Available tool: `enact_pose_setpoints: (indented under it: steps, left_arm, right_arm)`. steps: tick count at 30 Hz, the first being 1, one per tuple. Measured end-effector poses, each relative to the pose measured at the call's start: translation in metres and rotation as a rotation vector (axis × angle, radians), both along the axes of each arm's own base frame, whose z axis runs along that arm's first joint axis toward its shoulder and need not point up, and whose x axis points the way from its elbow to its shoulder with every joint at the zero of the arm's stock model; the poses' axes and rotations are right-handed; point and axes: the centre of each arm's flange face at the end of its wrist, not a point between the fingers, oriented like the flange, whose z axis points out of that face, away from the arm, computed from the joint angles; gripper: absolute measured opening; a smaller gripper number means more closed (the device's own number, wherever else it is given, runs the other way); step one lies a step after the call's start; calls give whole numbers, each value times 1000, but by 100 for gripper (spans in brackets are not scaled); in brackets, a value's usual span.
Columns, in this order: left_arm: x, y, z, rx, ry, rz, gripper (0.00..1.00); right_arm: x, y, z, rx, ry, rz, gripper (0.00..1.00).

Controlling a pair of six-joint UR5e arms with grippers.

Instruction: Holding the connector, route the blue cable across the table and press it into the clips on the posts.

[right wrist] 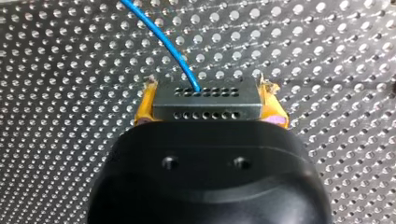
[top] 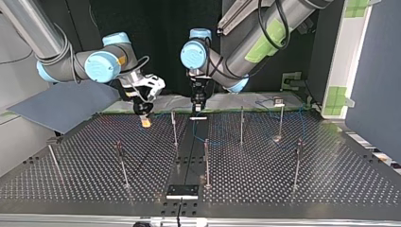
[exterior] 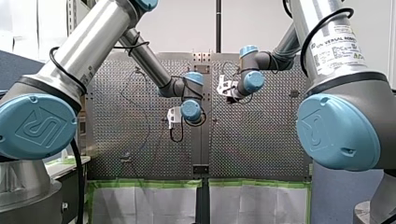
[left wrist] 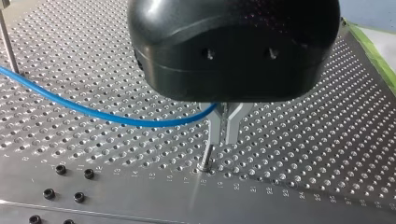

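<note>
Wrist views: right tool (right wrist: pixel 210 100) clamps the connector (right wrist: pixel 205 111); left tool (left wrist: pixel 222 141) pinches blue cable (left wrist: pixel 93 111) near a post (left wrist: pixel 207 158); clipping seemingly remains.

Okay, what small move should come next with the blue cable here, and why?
Probably lower my left pincer straight down a little. Its metal fingers seem to pinch the blue cable just above a post, so a short push might seat the cable there. Meanwhile my right pincer holds the connector between its yellow pads.
</note>
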Motion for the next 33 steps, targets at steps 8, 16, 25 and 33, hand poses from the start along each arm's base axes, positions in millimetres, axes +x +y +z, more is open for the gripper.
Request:
enact_pose_setpoints:
  steps: [8, 16, 25, 33]
  left_arm:
    - [0, 0, 0, 0, 0, 0, 8]
    - [0, 0, 0, 0, 0, 0, 8]
    - [0, 0, 0, 0, 0, 0, 8]
    - [0, 0, 0, 0, 0, 0, 8]
  right_arm:
    - [-2, 3, -7, 10, 7, 0, 0]
    - [-4, 5, -11, 16, 12, -1, 0]
    - [-5, 6, -14, 20, 15, -1, 0]
    - [-5, 7, -16, 22, 17, -1, 0]
